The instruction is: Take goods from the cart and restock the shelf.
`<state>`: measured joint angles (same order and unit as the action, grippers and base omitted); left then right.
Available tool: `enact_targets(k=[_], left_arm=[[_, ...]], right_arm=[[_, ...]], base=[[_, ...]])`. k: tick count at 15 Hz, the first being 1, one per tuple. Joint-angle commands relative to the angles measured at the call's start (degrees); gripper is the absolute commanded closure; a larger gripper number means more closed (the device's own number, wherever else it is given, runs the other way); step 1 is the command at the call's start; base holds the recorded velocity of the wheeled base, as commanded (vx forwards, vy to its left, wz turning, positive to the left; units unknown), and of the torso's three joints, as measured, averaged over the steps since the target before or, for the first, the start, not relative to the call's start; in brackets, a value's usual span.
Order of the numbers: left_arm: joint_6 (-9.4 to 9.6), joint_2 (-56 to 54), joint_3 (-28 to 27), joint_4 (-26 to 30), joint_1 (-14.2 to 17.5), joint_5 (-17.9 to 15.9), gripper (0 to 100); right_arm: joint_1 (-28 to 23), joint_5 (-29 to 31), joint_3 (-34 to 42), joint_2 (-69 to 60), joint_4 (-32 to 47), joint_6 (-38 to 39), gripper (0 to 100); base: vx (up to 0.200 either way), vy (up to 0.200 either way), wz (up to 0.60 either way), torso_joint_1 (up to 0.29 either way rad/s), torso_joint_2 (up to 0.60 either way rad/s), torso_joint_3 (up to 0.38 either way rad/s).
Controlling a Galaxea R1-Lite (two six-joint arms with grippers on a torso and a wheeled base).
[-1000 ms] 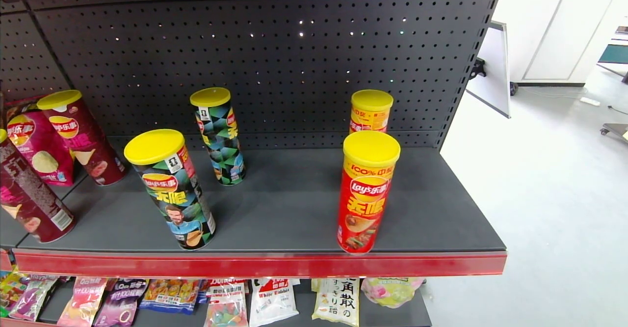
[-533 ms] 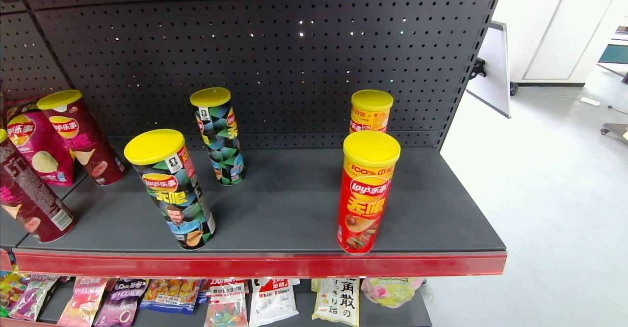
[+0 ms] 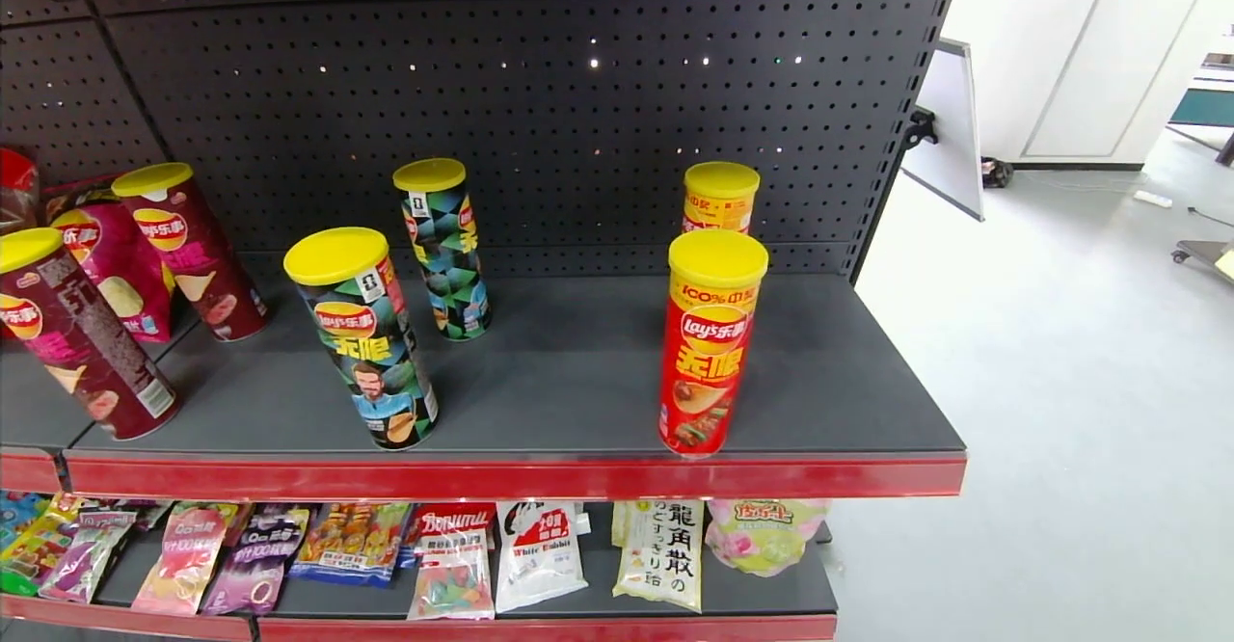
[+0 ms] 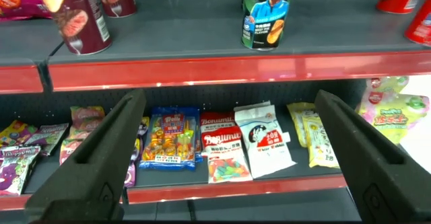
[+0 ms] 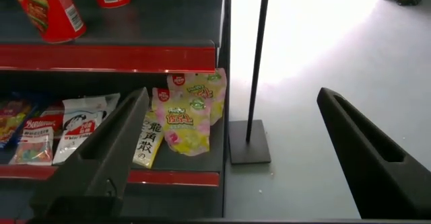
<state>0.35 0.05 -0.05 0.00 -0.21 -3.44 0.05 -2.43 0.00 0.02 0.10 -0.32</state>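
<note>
A grey shelf with a red front lip holds upright chip cans with yellow lids: two red ones on the right, two dark patterned ones in the middle, and maroon ones on the left. My left gripper is open, held in front of the lower shelf's snack bags, below the patterned can. My right gripper is open, empty, near the shelf's right end, below a red can.
Snack bags line the lower shelf. A black pegboard backs the shelf. To the right lies open grey floor with a whiteboard and a thin stand with a base plate.
The whole head view has shifted: the shelf sits a little higher and farther off, and more of the lower shelf shows. The cans stand where they were.
</note>
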Motion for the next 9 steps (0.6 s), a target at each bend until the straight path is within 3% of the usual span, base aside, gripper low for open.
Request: enact_targets(k=[1,9], left_arm=[[0.0,0.04,-0.04,0.0,0.03,0.01,0],[0.0,0.04,-0.04,0.0,0.03,0.01,0]], right_arm=[[0.04,-0.04,0.0,-0.02,-0.01,-0.12,0],[0.04,-0.04,0.0,-0.02,-0.01,-0.03,0]], base=[[0.0,0.2,0.0,0.017,0.02,0.002],[0.0,0.2,0.0,0.003,0.0,0.002]])
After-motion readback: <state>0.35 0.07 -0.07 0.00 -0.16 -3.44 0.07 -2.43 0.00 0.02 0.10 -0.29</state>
